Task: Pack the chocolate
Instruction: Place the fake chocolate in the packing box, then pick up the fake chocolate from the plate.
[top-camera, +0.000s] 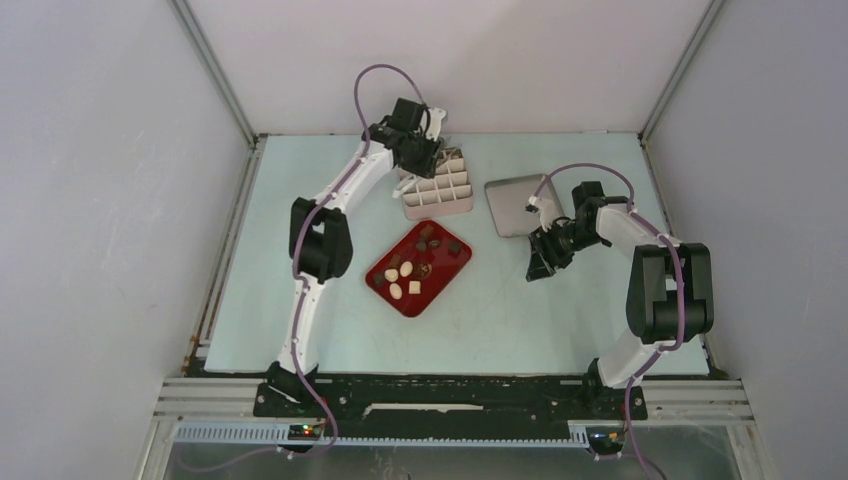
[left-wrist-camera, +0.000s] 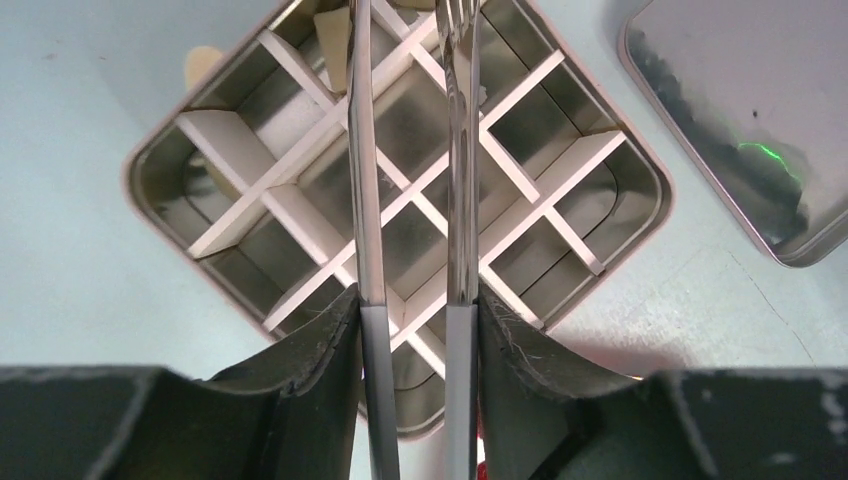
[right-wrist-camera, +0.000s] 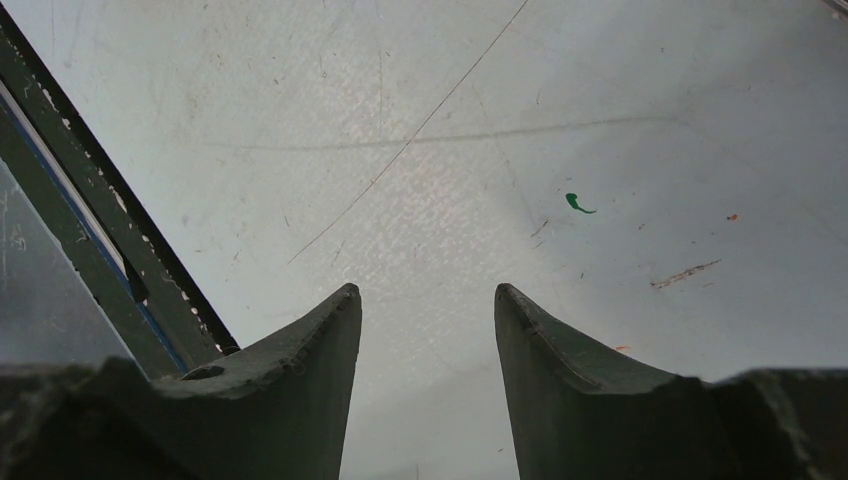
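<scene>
On the red tray (top-camera: 443, 283) lie chocolates (top-camera: 406, 269); left fingers (left-wrist-camera: 300, 370) pinch tongs (left-wrist-camera: 365, 200) above the tin (left-wrist-camera: 410, 120), right fingers (right-wrist-camera: 300, 380) spread.

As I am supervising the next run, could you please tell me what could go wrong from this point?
1. The tongs in the left gripper hang right over the tin's thin dividers; lowering them could snag or bend a divider.
2. Many chocolates lie on the red tray, so many trips are likely, each one a chance to drop a piece.
</scene>
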